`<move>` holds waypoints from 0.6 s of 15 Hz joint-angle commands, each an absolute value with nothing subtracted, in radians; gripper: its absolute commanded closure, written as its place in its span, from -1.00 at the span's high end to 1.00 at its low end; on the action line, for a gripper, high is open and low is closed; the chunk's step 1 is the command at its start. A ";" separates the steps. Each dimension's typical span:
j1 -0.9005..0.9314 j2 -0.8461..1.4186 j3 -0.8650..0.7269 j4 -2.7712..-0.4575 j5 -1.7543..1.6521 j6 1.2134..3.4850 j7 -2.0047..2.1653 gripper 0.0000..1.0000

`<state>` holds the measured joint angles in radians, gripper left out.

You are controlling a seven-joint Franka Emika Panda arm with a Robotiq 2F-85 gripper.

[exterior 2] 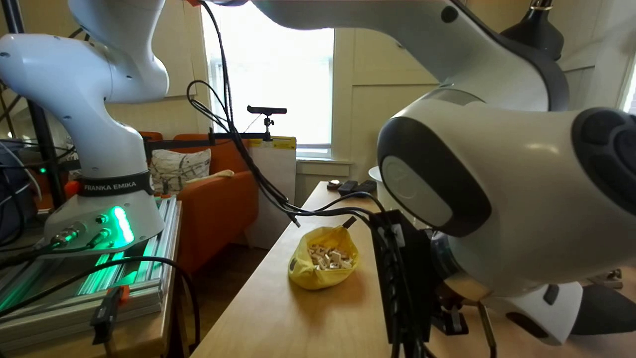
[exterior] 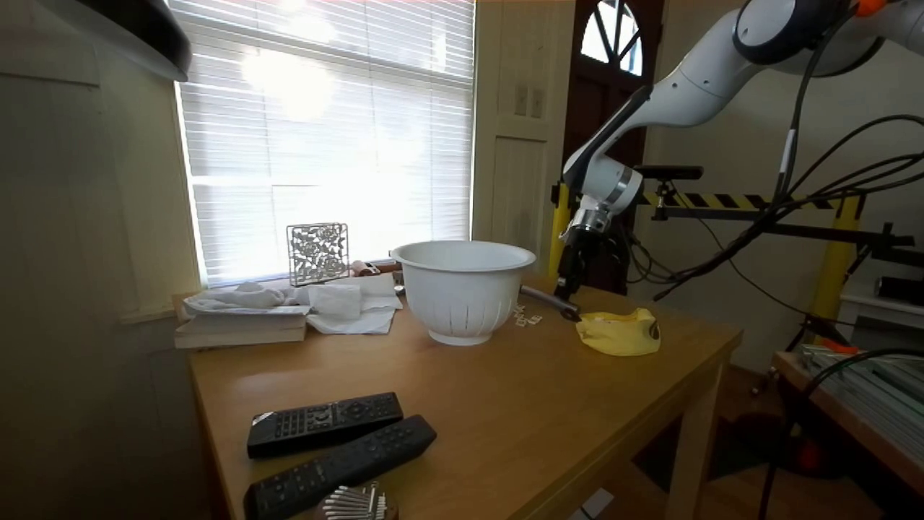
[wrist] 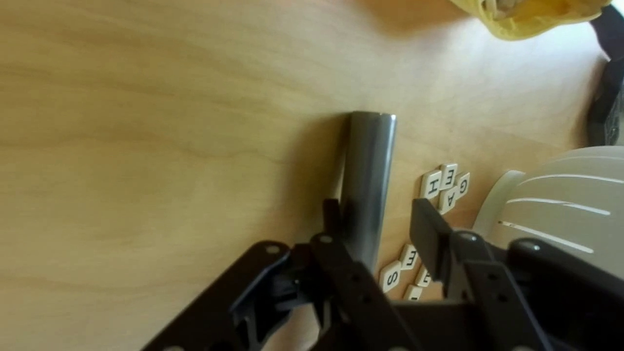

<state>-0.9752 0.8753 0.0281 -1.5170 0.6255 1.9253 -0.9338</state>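
Observation:
My gripper is open around a silver metal tube in the wrist view. The left finger is close against the tube; whether it touches cannot be told. A gap shows between tube and right finger. In an exterior view the gripper points down at the tube, which lies on the table. Letter tiles lie right of the tube, near a white slotted bowl, also in an exterior view. A yellow bag stands beside the tube's end; in an exterior view the bag holds several tiles.
Two black remotes and a small instrument with metal tines lie at the table's near end. Papers, a book and an ornate metal stand are by the window. Black cables hang from the arm near the bag.

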 commanded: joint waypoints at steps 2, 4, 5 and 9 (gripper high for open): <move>-0.966 0.837 0.021 -1.583 0.642 1.967 -0.959 -0.19; -0.964 0.838 0.020 -1.593 0.641 1.979 -0.959 -0.17; -0.963 0.837 0.020 -1.602 0.640 1.987 -0.961 -0.15; -0.960 0.816 0.024 -1.635 0.645 2.000 -0.973 -0.73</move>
<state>-0.9693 0.8636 0.0271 -1.5589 0.6255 1.9685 -0.9433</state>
